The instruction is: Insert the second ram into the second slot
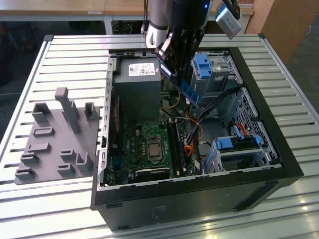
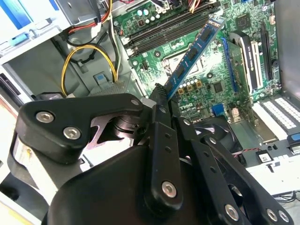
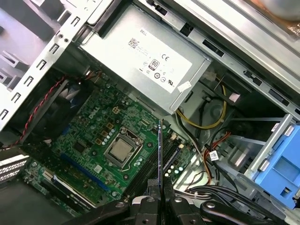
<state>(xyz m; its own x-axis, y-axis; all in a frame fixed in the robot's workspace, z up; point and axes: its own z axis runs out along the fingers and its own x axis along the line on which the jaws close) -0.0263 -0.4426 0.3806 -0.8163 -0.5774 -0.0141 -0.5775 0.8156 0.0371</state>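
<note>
My gripper (image 1: pixel 172 69) is shut on one end of the second ram (image 1: pixel 190 92), a thin blue circuit stick, and holds it tilted in the air above the open computer case. In the second wrist view the ram (image 2: pixel 192 54) sticks out from between the black fingers (image 2: pixel 159 101) over the green motherboard (image 2: pixel 234 79). The first wrist view shows the ram (image 3: pixel 160 152) edge-on, hanging over the dark memory slots (image 3: pixel 146 174) beside the processor socket (image 3: pixel 121 150). In the exterior view the slots (image 1: pixel 178 148) lie well below the stick. I cannot tell which one is the second slot.
The case (image 1: pixel 279 149) lies open on a slatted metal table (image 1: pixel 60 59). A grey power supply (image 1: pixel 137 84) and coloured cables (image 1: pixel 192 132) crowd the slots. Blue drive-bay clips (image 1: pixel 204 67) line the exterior view's right. A grey fixture plate (image 1: pixel 55 144) lies outside the case on the left.
</note>
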